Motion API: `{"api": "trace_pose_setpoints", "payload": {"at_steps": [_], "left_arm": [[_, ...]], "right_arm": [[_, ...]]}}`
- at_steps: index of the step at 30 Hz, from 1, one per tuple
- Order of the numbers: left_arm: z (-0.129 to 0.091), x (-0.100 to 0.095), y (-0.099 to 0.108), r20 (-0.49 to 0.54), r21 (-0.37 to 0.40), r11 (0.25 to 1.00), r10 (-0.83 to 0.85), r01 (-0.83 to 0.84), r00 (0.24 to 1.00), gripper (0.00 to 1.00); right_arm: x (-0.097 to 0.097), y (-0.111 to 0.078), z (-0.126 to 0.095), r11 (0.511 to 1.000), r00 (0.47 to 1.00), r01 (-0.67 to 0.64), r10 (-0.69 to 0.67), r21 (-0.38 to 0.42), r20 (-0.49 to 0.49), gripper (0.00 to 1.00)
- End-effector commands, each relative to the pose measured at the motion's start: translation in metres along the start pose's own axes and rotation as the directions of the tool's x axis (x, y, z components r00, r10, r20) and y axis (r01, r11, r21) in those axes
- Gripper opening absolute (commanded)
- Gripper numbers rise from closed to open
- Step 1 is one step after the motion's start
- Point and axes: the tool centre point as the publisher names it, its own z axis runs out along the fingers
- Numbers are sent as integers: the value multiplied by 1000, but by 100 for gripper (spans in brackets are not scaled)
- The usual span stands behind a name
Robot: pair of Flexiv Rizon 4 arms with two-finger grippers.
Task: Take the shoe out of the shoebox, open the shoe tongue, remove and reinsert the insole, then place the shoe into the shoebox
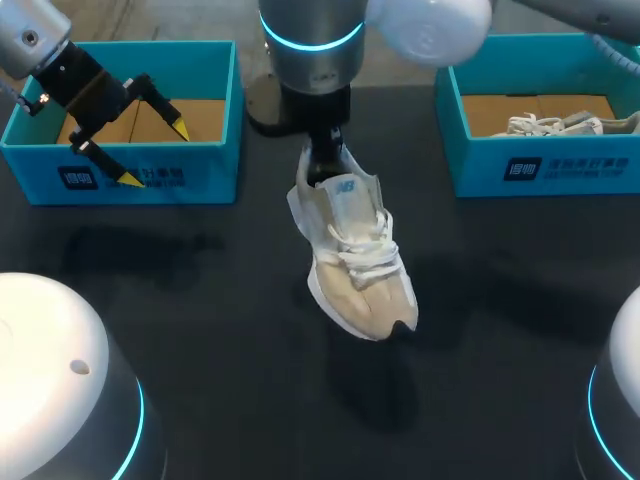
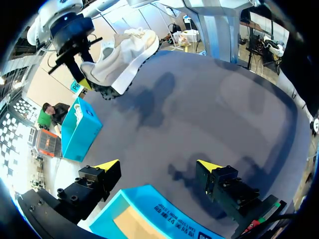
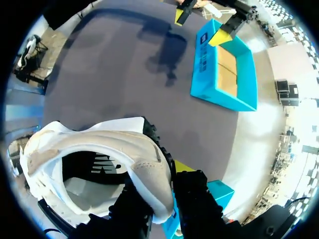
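White shoe (image 1: 355, 255) hangs heel-pinched in the right gripper (image 3: 164, 191), apparently airborne; the wide-spread left gripper (image 1: 155, 153) should open its tongue (image 1: 350, 203) next.

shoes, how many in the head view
2. The held shoe hangs above the table, its heel in the right tool. The second shoe lies in the right box. The left box shows only cardboard, though its near wall hides part.

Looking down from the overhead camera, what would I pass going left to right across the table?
left box → shoe, held at its heel by the right gripper → right box
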Motion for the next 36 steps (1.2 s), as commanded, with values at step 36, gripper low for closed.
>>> {"api": "trace_pose_setpoints", "payload": {"at_steps": [36], "left_arm": [[0, -1, 1, -4, 0, 1000, 0, 0, 1000, 100]], "right_arm": [[-28, -64, 4, 997, 999, 3, -6, 81, 34, 0]]}}
